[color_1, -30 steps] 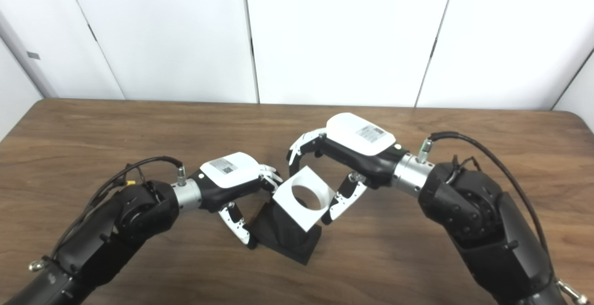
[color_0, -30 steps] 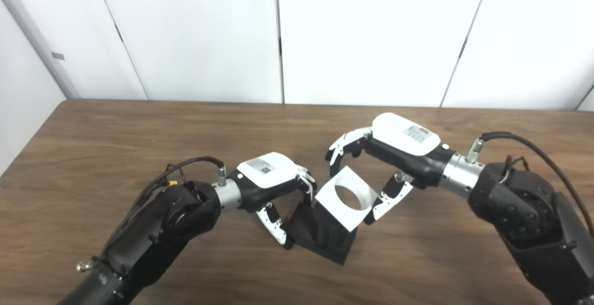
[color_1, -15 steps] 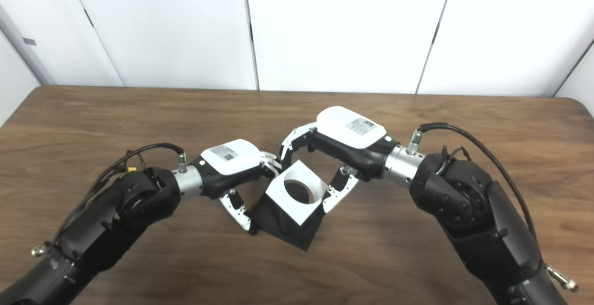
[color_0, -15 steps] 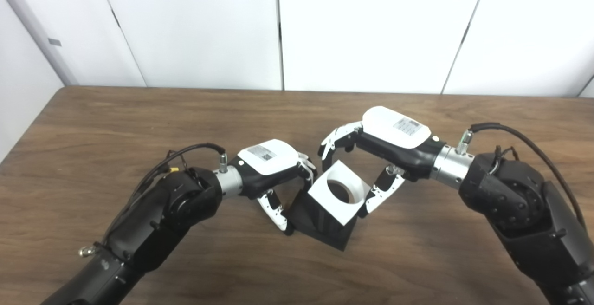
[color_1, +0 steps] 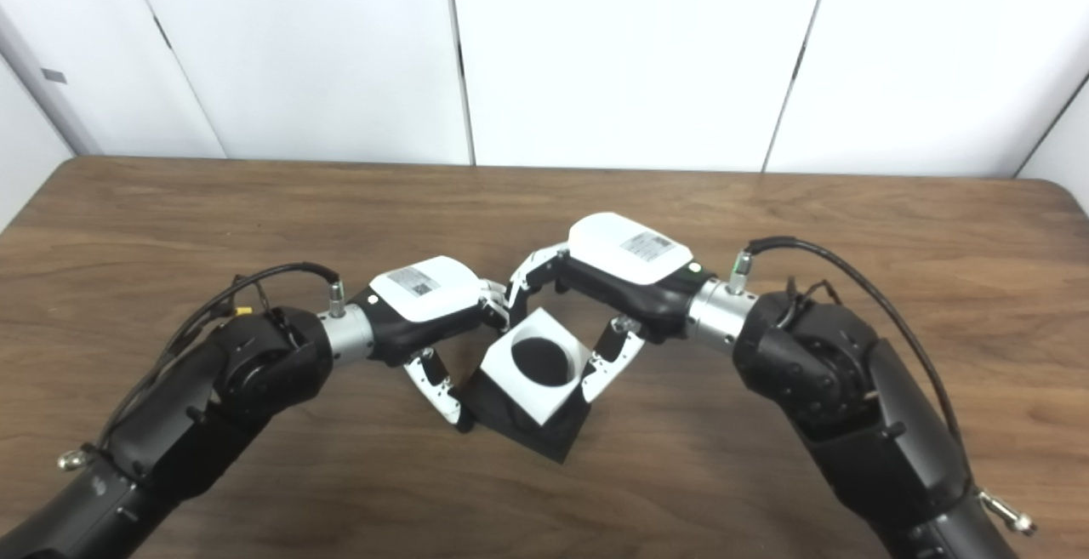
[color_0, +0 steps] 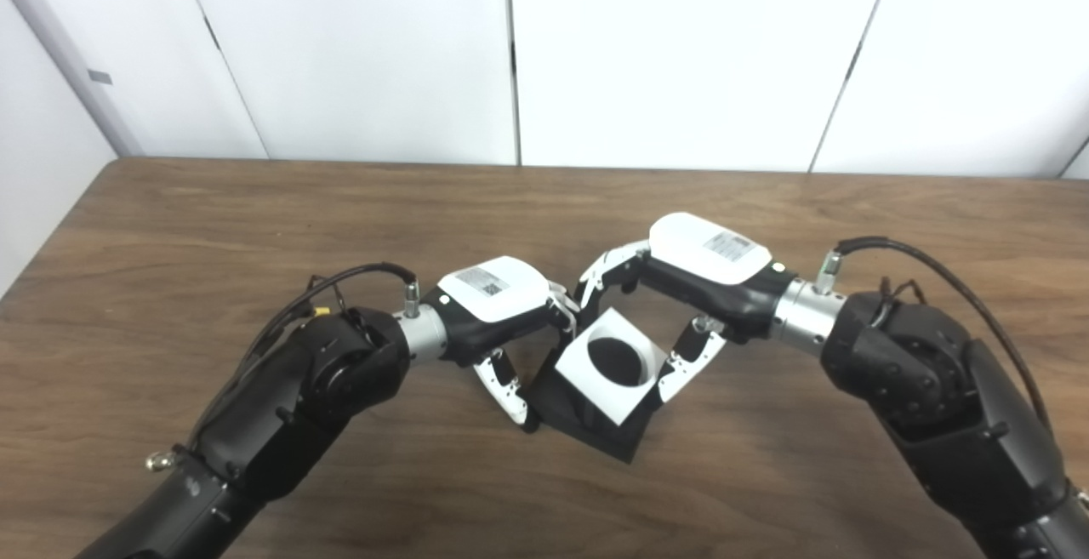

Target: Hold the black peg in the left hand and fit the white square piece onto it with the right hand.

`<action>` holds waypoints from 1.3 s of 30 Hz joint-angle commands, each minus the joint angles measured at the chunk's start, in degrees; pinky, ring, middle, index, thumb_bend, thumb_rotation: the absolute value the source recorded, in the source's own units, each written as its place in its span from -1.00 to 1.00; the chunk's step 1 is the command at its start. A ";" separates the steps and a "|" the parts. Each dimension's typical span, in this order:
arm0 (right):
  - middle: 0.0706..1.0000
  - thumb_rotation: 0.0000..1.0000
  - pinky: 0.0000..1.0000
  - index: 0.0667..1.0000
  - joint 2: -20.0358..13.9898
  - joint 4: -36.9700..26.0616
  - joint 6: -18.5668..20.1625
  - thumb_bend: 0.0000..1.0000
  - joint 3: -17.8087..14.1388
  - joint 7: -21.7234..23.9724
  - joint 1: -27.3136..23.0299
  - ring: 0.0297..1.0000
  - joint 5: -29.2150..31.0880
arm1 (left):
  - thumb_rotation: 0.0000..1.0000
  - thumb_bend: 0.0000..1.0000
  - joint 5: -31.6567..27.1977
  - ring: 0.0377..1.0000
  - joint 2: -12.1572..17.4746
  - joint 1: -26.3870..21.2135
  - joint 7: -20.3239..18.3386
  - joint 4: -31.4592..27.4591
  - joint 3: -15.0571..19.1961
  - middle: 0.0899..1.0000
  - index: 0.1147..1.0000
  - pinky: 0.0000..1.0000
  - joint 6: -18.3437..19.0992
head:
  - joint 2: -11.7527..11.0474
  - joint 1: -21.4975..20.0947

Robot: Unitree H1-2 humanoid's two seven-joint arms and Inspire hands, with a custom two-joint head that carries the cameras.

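Observation:
The black peg piece, with a square black base (color_0: 606, 433), stands on the brown table (color_0: 170, 227) at centre. My left hand (color_0: 498, 312) is shut on the base's left side, thumb low against it. My right hand (color_0: 681, 274) is shut on the white square piece (color_0: 608, 363) and holds it over the peg. The black peg top (color_1: 541, 360) fills the piece's round hole. The white piece is still at the peg's top, well above the black base. The peg's shaft is hidden by the white piece.
White wall panels (color_0: 510, 57) stand behind the table's far edge. Bare wood shows to the left, right and behind both hands. The table's right rear corner (color_1: 1055, 189) is in the right eye view.
My right hand has moved left and down with the white square piece, lowering it over the peg. The hole now shows black inside. The left hand has stayed on the base.

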 commanded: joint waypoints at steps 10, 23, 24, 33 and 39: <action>0.40 -0.74 0.19 -0.12 1.78 1.80 -2.75 0.05 2.01 -1.12 -1.29 0.41 0.19 | -0.85 0.05 0.09 0.80 -0.52 0.90 -3.35 -0.15 -1.83 0.66 -0.16 0.54 0.74 | 0.22 0.14; 0.59 -0.28 0.14 0.58 -1.44 -1.71 5.04 0.97 3.15 6.43 -3.16 0.49 -5.99 | -0.85 0.05 0.24 0.81 -0.53 0.86 -3.25 -0.24 -1.77 0.66 -0.16 0.58 0.87 | 0.36 -0.13; 0.60 -0.28 0.14 0.64 -1.68 -1.96 5.32 0.99 2.63 6.58 -3.12 0.49 -6.05 | -0.85 0.05 0.20 0.81 -0.51 0.89 -3.18 -0.24 -1.71 0.66 -0.16 0.58 0.89 | 0.37 -0.14; 0.61 -0.36 0.15 0.64 -4.53 -4.19 7.14 1.00 -2.23 6.90 -2.54 0.46 -4.56 | -0.85 0.05 -0.28 0.80 -0.11 0.95 -2.65 0.47 -1.35 0.65 -0.16 0.61 0.25 | 0.38 -0.52; 0.60 -0.46 0.17 0.62 -6.60 -5.75 8.72 1.00 -4.54 7.32 -1.87 0.46 -3.62 | -0.85 0.05 -0.77 0.79 0.16 1.13 -2.57 0.62 -0.90 0.65 -0.16 0.62 0.17 | 0.46 -0.73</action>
